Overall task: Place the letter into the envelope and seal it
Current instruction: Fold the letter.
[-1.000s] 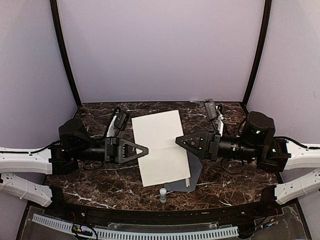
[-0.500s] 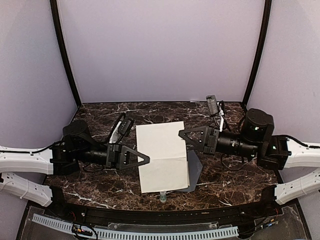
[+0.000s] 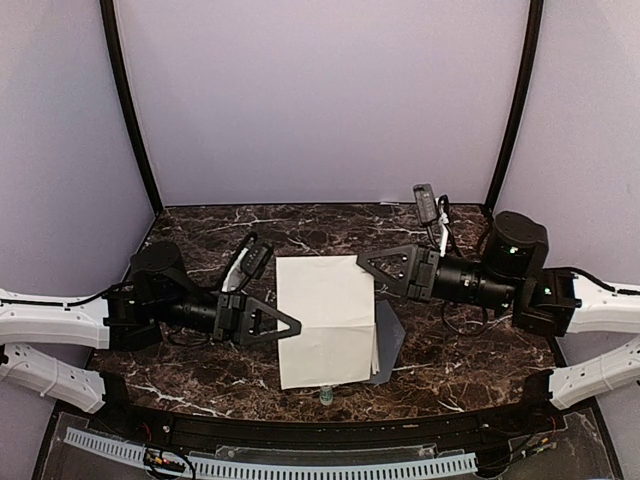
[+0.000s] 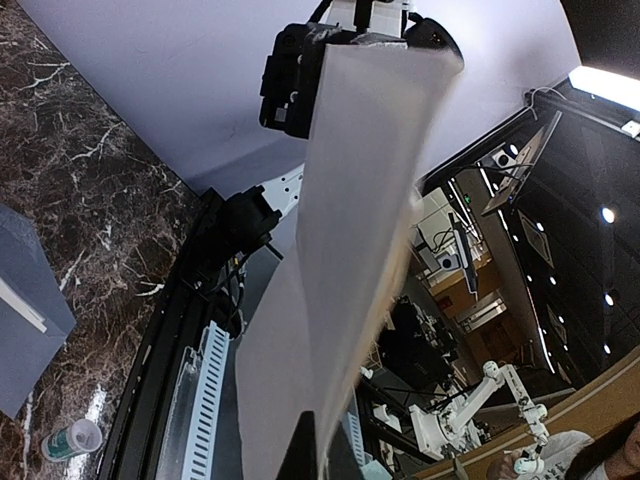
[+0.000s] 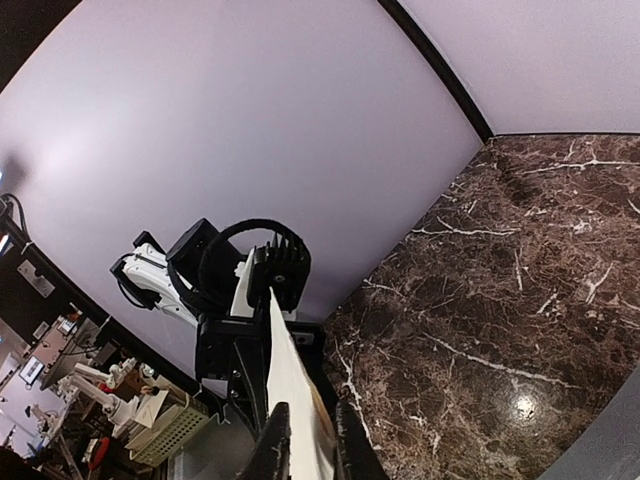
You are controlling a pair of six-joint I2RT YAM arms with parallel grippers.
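Letter: raised, clamped at opposite edges by left gripper and right gripper. Envelope: flat on table, partly beneath. Step: insertion approach, judged; the letter's edge is to be brought to the envelope's mouth.

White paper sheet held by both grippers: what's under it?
A flat slate-grey envelope on the marble table; only its right edge shows. The rest is covered by the white sheet.

No legible txt, labels, brands or nos. on anything in any view.
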